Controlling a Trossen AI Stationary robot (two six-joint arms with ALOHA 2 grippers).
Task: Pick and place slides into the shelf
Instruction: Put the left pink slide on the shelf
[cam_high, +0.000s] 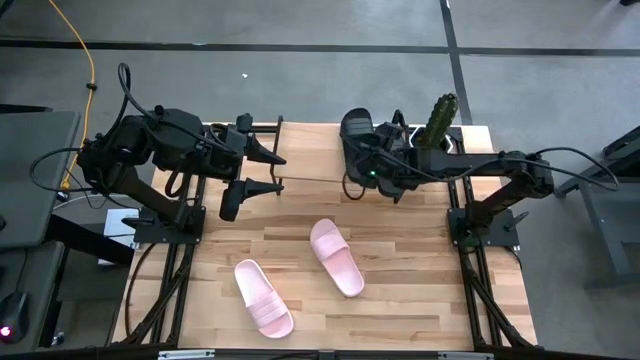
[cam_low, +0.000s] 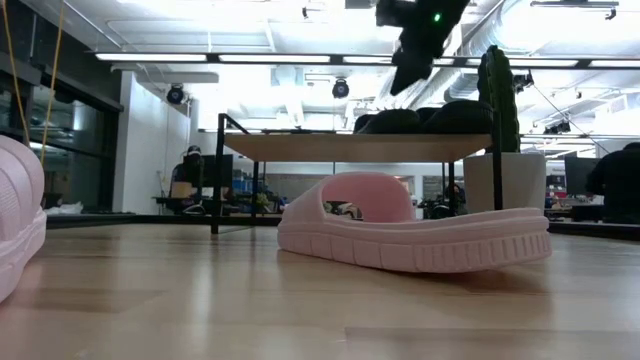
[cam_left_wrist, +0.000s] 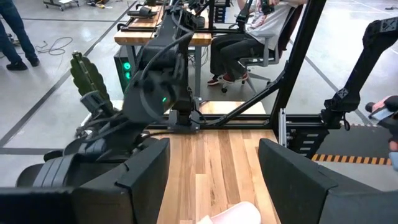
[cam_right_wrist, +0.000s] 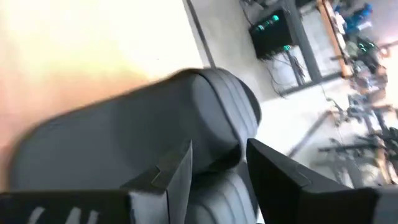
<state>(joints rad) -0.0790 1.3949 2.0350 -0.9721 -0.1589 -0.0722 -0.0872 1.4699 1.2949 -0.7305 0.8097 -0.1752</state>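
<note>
- The shelf (cam_high: 300, 150) stands at the far edge of the table (cam_high: 420, 290).
- Two slides (cam_high: 358, 128) lie on the shelf's right part, beside a cactus (cam_high: 438, 120).
- Two more slides (cam_high: 336, 256) lie on the table in front of the shelf, near each other, apart.

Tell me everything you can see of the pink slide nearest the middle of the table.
The pink slide is pale pink, of what looks like moulded foam or rubber, with one wide strap and an open toe. It lies sole-down and upright on the wooden table, angled diagonally, in front of the shelf. In the low view its thick sole shows a ridged side. Nothing grips it; the second pink slide lies apart from it, closer to the left arm's side.
</note>
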